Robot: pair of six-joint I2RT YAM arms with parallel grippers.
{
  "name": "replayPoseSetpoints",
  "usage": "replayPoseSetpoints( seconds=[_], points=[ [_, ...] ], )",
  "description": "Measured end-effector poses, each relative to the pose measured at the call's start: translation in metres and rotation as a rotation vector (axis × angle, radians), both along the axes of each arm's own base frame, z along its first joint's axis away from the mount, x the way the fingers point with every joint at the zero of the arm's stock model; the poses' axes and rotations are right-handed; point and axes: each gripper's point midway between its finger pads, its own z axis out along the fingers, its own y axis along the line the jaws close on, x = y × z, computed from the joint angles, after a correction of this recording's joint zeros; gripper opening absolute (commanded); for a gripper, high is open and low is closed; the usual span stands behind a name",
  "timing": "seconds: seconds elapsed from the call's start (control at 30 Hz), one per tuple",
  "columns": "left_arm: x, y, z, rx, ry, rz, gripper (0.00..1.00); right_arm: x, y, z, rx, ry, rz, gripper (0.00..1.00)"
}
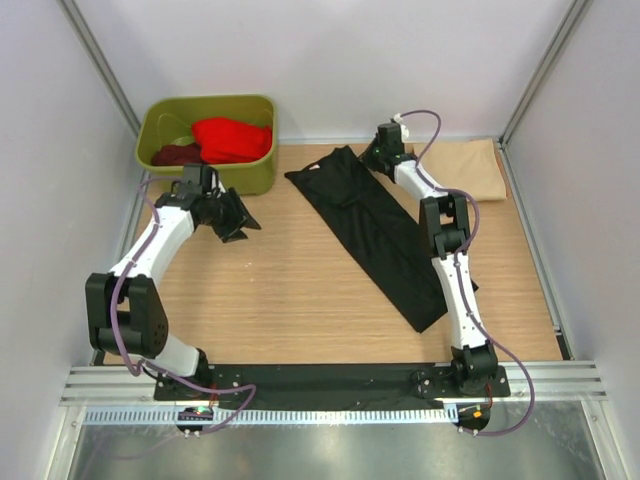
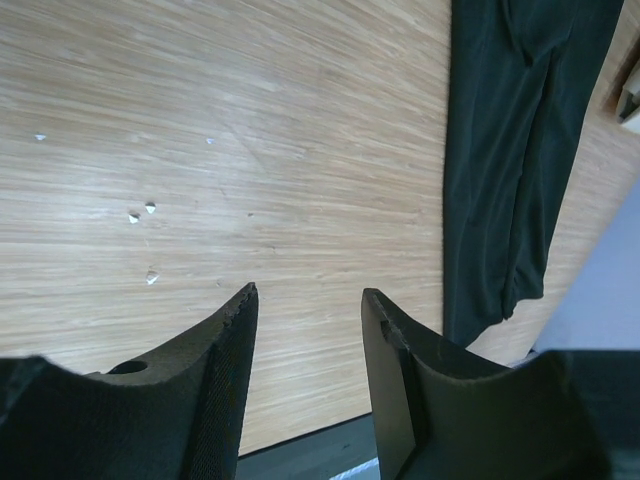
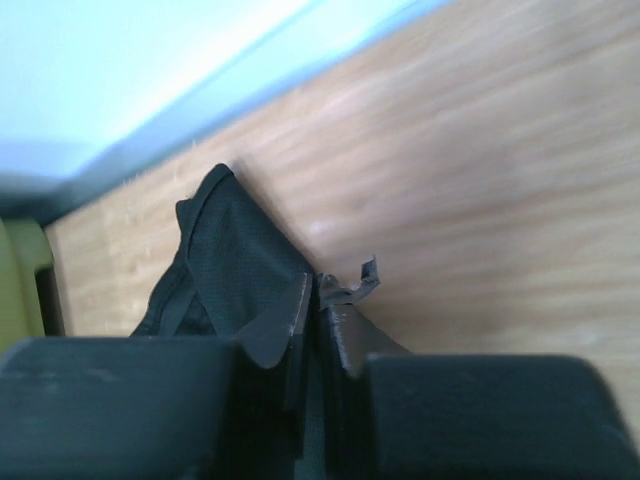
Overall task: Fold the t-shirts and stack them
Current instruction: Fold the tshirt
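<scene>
Right wrist: my right gripper [image 3: 316, 300] is nearly shut at the black t-shirt's edge near the table's [image 3: 480, 180] far edge; slipping cloth could undo the fold.

**Covered and Unclear**

The right arm [image 1: 445, 240] hides a strip of the black shirt [image 1: 380, 225] and an edge of the beige shirt [image 1: 475, 165]. The red shirt [image 1: 232, 138] covers most of the maroon shirt [image 1: 175, 154]. Whether the right tool [image 3: 318, 290] pinches cloth cannot be told.
</scene>
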Motion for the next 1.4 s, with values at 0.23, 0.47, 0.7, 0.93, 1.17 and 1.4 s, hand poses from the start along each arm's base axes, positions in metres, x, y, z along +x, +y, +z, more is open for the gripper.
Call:
replayPoseSetpoints(
  seconds=[0.23,0.47,0.7,0.93,1.17,1.4],
  points=[
    [-0.002,-0.023,0.005,-0.007,-0.002,-0.065,0.48,0.008,-0.036,0.010,-0.022,-0.002,-0.043,0.49],
    [0.020,-0.028,0.045,-0.011,-0.096,-0.059,0.48,-0.056,-0.075,0.069,-0.185,0.077,0.030,0.52],
    [0.021,-0.030,0.052,-0.037,-0.080,-0.023,0.48,-0.199,-0.068,0.163,-0.384,0.050,0.160,0.45],
    [0.017,-0.031,0.046,-0.044,-0.049,-0.025,0.47,-0.343,-0.040,0.107,-0.558,0.294,0.442,0.42],
    [0.006,-0.034,0.029,-0.062,0.012,-0.031,0.48,-0.432,-0.072,0.049,-0.647,0.633,0.524,0.41],
    [0.003,-0.038,0.029,-0.085,0.022,-0.048,0.48,-0.479,-0.072,0.032,-0.654,0.719,0.559,0.44]
  ],
)
